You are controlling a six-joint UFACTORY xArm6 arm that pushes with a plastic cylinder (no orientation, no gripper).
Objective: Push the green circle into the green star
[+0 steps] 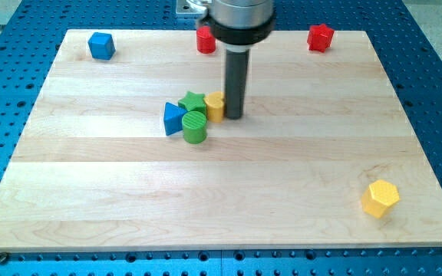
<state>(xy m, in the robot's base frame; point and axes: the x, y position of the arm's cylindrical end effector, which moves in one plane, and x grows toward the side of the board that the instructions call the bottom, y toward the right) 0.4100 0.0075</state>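
Observation:
The green circle [194, 126] is a short ribbed cylinder near the board's middle. It touches the green star [192, 101] just above it. A blue triangle [174, 118] sits against their left side. A small yellow block [215, 106] sits right of the star. My tip [234, 116] stands just right of the yellow block, touching or nearly touching it, up and to the right of the green circle.
A blue cube [101, 45] lies at the top left. A red block [206, 40] sits at the top centre, partly behind the arm. A red star [321, 37] is at the top right. A yellow hexagon [380, 198] lies at the bottom right of the wooden board [90, 192].

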